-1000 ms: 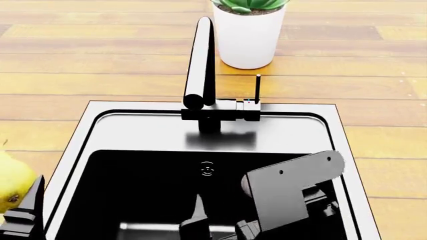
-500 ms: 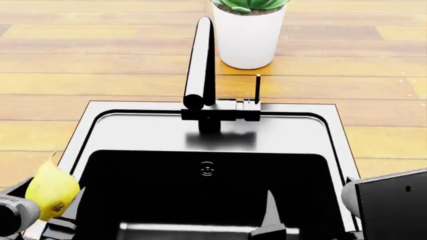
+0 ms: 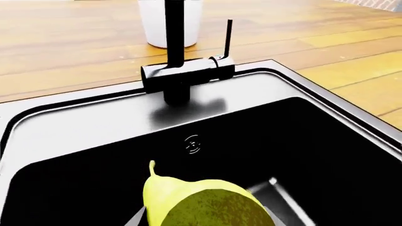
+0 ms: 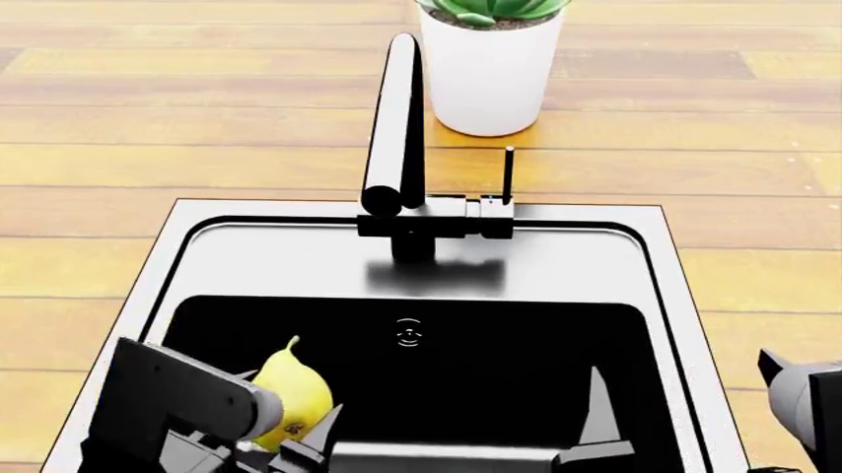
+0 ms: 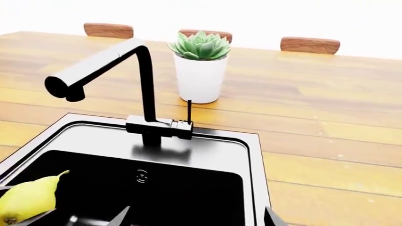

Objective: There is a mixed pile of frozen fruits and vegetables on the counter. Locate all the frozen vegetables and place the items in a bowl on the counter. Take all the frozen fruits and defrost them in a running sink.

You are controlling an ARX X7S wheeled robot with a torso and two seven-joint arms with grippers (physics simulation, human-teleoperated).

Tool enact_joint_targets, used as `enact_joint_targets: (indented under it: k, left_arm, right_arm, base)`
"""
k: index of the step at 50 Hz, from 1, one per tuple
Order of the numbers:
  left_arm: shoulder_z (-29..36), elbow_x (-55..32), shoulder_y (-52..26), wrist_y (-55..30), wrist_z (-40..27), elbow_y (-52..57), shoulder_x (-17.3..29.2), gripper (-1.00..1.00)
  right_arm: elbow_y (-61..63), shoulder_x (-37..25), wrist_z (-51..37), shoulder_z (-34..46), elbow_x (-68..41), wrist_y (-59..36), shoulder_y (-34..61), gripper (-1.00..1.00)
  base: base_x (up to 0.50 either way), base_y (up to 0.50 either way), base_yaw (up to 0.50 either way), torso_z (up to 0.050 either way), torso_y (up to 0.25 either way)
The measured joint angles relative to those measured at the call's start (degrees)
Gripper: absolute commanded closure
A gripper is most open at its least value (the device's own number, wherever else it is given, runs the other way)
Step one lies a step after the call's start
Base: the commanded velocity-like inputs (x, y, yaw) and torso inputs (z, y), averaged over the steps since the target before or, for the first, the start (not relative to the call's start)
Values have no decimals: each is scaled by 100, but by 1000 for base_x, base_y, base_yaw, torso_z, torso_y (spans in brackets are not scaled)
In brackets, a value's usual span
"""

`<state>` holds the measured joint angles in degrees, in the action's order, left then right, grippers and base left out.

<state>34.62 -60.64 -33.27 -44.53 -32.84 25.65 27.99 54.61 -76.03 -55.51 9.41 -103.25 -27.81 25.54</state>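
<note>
The left claw (image 4: 283,439) grips a yellow pear (image 4: 292,394) low over the black sink (image 4: 421,374) – the right claw (image 4: 593,434) hangs wide beside it; golden wooden table (image 4: 158,128), potted succulent (image 4: 490,64) behind.

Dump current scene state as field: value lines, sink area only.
fruit: yellow pear, held over the sink basin
left end effector: shut on pear
right end effector: empty, fingers apart, at the sink's right edge
faucet: no water visible
lever: upright
drain: uncovered
behind sink: white plant pot on counter
</note>
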Motion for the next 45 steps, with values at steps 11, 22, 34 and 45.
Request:
enact_joint_targets:
  k: [11, 22, 34, 45]
  left_arm:
    - [380, 370, -358, 88, 575, -1268, -449, 100]
    - [750, 826, -514, 254, 911, -2144, -731, 100]
    - [970, 1093, -441, 407, 1038, -2632, -852, 100]
    - [1089, 1217, -394, 450, 1065, -2969, -937, 100]
  right_arm:
    - [16, 36, -54, 37, -117, -73, 184, -100]
    - [12, 53, -77, 67, -207, -155, 328, -100]
    - [6, 106, -76, 94, -211, -219, 358, -100]
    - [7, 127, -41, 67, -173, -224, 268, -100]
  base:
    - [0, 0, 0, 0, 0]
    - [0, 0, 0, 0, 0]
    - [0, 0, 0, 0, 1]
    - [0, 0, 0, 0, 0]
